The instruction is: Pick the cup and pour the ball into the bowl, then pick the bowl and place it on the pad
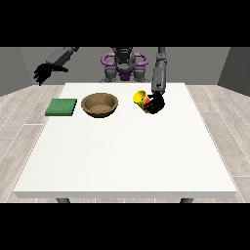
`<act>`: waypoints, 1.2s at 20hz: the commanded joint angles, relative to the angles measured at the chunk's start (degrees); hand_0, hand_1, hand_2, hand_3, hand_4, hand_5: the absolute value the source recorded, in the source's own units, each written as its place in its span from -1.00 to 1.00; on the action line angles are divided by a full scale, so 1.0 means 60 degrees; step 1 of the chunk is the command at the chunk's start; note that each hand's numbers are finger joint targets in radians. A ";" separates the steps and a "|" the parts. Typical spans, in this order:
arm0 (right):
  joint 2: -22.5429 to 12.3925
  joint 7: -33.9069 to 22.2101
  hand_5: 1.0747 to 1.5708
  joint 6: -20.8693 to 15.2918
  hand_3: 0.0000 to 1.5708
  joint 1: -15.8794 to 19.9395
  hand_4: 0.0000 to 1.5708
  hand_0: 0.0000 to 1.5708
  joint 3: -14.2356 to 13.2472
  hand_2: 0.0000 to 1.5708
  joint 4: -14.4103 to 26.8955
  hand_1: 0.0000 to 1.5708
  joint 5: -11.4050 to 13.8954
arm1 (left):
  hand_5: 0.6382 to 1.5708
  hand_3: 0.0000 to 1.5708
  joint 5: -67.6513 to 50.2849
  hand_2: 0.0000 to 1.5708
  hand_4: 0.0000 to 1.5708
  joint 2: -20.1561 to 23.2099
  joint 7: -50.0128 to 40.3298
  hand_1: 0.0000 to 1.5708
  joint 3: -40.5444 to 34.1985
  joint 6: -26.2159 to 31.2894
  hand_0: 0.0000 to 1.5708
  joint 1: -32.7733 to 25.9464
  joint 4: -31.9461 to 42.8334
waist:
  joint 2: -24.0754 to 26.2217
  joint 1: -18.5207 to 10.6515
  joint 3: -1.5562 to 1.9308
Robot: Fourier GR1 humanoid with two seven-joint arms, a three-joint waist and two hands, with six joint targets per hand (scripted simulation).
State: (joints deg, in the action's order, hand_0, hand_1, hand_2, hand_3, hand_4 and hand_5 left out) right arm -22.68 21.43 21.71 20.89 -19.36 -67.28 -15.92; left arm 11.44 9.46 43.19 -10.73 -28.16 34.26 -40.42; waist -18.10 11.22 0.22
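A yellow cup (140, 98) is tilted, its mouth turned toward the view's left and a bit of red showing at its side. The hand at the view's right (155, 103) is curled round it, just above the white table (127, 156). A brown wooden bowl (99, 104) rests to the left of the cup, a short gap apart. The green square pad (61, 107) lies flat further left, near the table's edge. The hand at the view's left (44, 73) hangs in the air beyond the table's far left corner, fingers relaxed and holding nothing. The ball is not visible.
The robot's torso (124, 66) stands behind the table's far edge. Grey wood floor surrounds the table on all sides.
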 commanded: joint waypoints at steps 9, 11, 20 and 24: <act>-0.0665 0.0061 0.96 0.0180 -1.00 -0.0647 -1.00 -1.00 -0.0550 -0.83 0.3149 -1.00 0.0346 | 0.99 1.00 0.3771 1.00 0.42 -0.0767 -0.4818 0.78 0.3241 -0.1117 0.78 0.0674 -0.0396 | 0.3067 -0.1573 -0.0006; -0.0654 0.0326 0.95 0.0081 -1.00 -0.0744 -1.00 -1.00 -0.0636 -1.00 0.3323 -1.00 0.0392 | 0.99 1.00 0.4506 1.00 0.45 -0.0630 -0.5458 0.74 0.3557 -0.1334 0.74 0.0698 -0.0236 | 0.3211 -0.1808 -0.0012; -0.0632 0.1362 0.93 -0.0073 -1.00 -0.0976 -1.00 -1.00 -0.0720 -1.00 0.4278 -1.00 0.0636 | 1.00 1.00 0.6722 1.00 0.33 -0.1354 -0.7693 0.71 0.4681 -0.0756 0.71 0.0740 -0.0895 | 0.3440 -0.2256 -0.0031; -0.0922 0.1543 0.92 0.0213 -1.00 -0.0905 -1.00 -1.00 -0.0803 -0.93 0.4980 -1.00 0.0683 | 1.00 1.00 0.7475 1.00 0.23 -0.1563 -0.9180 0.37 0.5904 -0.0405 0.37 0.1113 -0.1380 | 0.3441 -0.2203 -0.0024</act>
State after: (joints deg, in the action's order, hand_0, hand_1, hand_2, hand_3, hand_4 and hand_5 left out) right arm -27.87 29.45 22.88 14.80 -24.23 -39.97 -12.39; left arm 52.07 1.32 -4.26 19.12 -31.27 39.99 -46.41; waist 2.56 -2.57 0.07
